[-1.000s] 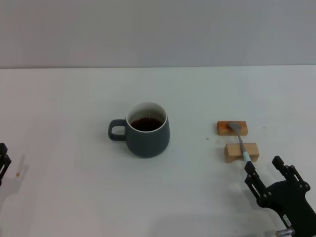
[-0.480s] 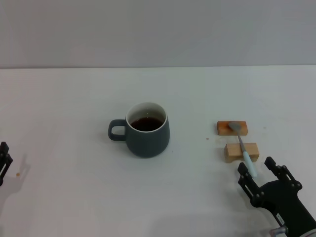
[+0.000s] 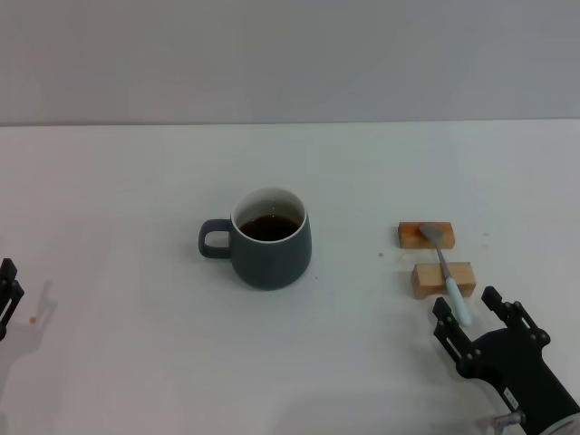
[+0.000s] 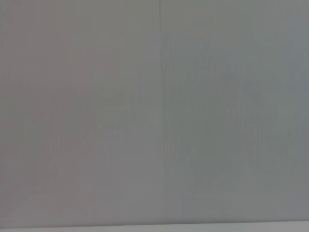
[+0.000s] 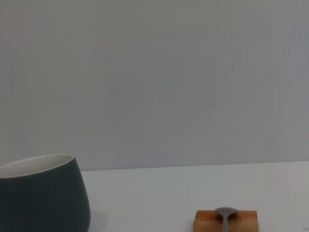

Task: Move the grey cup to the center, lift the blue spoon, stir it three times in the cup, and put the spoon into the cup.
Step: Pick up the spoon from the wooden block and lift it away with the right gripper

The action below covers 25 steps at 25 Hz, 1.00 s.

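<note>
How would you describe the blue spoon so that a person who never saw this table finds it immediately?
Start at the grey cup, the largest thing on the white table, and look toward the robot's right. Two small wooden blocks lie there, one behind the other. The blue spoon rests across both: the only slim thing, with a grey metal bowl and pale blue handle pointing at the right gripper.

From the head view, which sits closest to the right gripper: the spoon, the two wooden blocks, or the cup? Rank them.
Measured from the right gripper:
1. Blue spoon, its handle tip between the fingers.
2. Near wooden block, just beyond.
3. Far wooden block, under the spoon's bowl.
4. Grey cup, off toward the table's middle.
</note>
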Motion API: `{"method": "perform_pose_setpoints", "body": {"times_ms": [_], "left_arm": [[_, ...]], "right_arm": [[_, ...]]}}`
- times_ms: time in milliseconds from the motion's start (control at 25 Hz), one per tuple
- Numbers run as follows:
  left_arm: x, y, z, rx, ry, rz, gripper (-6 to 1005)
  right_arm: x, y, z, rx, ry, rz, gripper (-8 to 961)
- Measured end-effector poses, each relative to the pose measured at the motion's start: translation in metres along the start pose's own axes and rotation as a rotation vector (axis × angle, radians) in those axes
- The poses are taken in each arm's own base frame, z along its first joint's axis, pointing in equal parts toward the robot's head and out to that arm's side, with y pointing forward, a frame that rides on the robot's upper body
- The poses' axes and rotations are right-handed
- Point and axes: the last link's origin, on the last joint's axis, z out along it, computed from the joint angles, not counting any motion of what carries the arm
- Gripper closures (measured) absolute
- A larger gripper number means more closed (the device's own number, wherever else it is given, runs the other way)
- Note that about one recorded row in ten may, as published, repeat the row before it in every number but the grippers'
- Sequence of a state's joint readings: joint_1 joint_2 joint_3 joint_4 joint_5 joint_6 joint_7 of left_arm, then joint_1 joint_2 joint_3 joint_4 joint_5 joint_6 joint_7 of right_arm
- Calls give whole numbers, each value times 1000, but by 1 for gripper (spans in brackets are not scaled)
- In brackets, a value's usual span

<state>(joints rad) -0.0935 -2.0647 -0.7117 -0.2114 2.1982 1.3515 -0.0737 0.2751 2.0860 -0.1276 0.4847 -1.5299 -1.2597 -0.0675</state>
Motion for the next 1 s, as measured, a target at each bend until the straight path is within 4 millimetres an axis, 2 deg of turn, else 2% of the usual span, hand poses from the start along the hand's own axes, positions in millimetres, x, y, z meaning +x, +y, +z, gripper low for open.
{"method": "perform_pose_setpoints", "body": {"times_ms": [1000], "left_arm": [[0, 0, 1, -2, -2, 2, 140]], "right_arm": [[0, -2, 2, -3, 8, 14, 291]]}}
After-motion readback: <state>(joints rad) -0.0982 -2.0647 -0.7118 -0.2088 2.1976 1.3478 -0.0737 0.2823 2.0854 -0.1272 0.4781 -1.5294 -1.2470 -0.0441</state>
